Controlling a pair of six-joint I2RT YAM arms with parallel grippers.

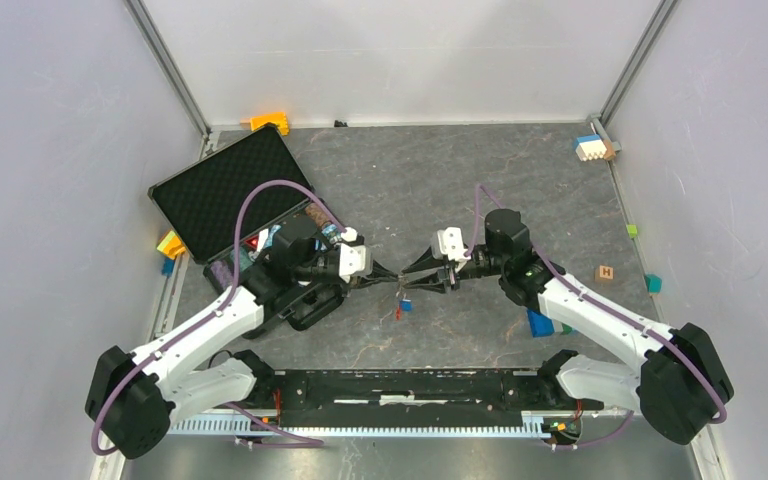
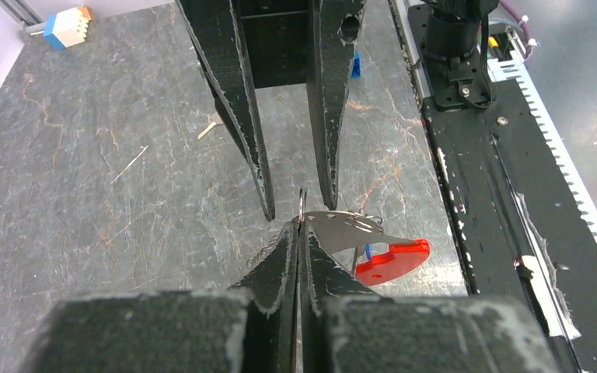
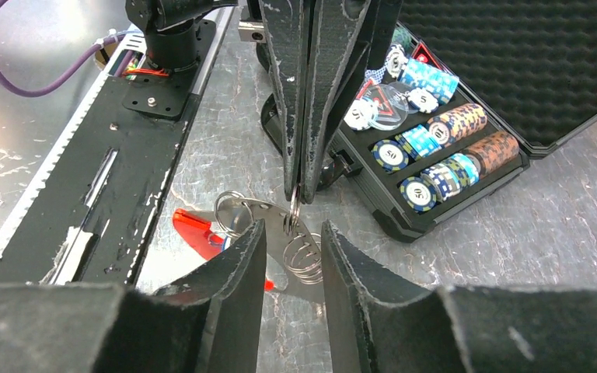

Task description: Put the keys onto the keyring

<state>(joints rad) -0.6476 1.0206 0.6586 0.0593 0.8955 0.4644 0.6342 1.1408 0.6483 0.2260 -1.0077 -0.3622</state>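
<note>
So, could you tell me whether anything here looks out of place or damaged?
Nothing spilled. The black base plate is scraped white in patches, coloured blocks lie scattered round the edges, and the poker-chip case sits open.

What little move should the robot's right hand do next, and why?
Probably close the right hand gently. Its fingers stand open either side of the keyring, which the shut left hand pinches; closing would give a second grip.

The keyring (image 2: 346,227) is held above table (image 1: 440,180) centre in the left gripper (image 2: 298,233), with the right gripper (image 2: 300,208) set opposite, straddling it. The case (image 1: 222,190) is found behind-left, chips (image 3: 427,151) stowed inside.
</note>
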